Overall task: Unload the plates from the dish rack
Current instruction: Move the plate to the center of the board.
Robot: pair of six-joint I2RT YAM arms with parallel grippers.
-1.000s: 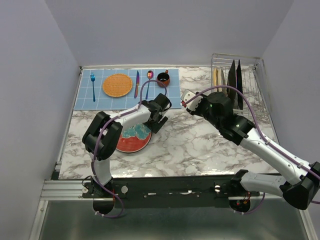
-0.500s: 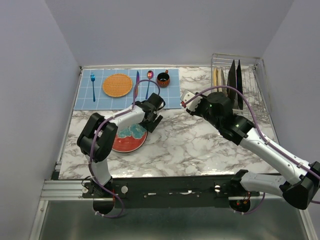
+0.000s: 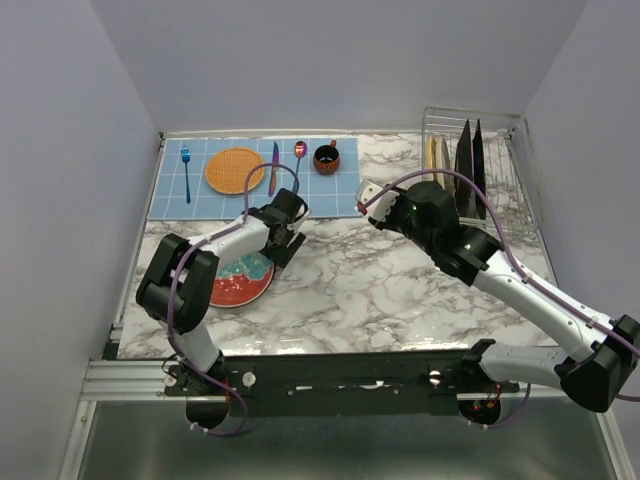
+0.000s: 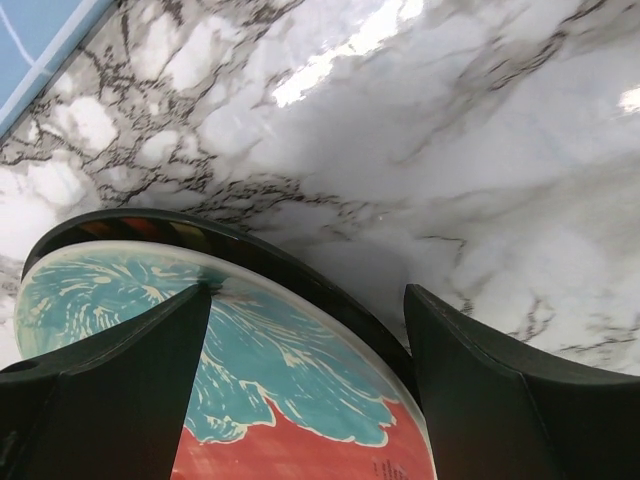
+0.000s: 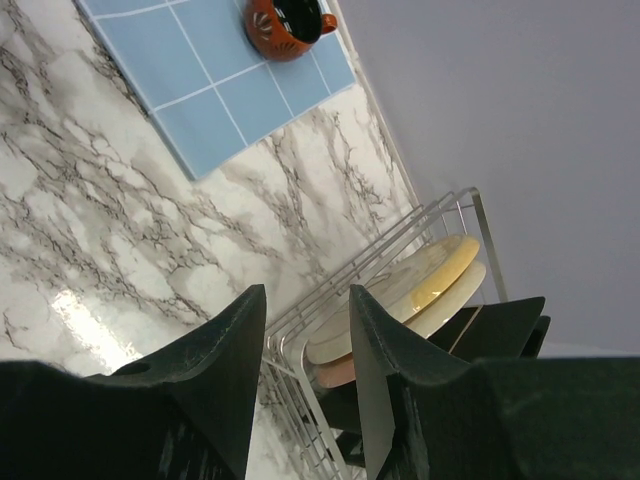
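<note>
The round red plate with a teal centre [image 3: 238,281] lies on the marble table at the left. In the left wrist view the plate [image 4: 250,400] fills the space between the fingers. My left gripper [image 3: 284,226] is open wide and straddles its far right rim, one finger over the plate's face and the other just outside the rim. The dish rack [image 3: 510,170] stands at the back right and holds cream plates [image 3: 436,155] and dark plates [image 3: 468,165] on edge. My right gripper [image 3: 368,196] hovers left of the rack, jaws slightly apart and empty. The right wrist view shows the rack [image 5: 300,325] and a cream-yellow plate [image 5: 440,270].
A blue mat [image 3: 200,195] at the back left carries a fork [image 3: 186,172], an orange woven disc [image 3: 236,170], a knife [image 3: 274,166], a spoon [image 3: 298,160] and a dark cup [image 3: 326,157], which also shows in the right wrist view [image 5: 290,18]. Grey walls close in on three sides.
My left gripper has moved left and slightly nearer, and the red plate has slid left with it. My right gripper has shifted slightly left.
</note>
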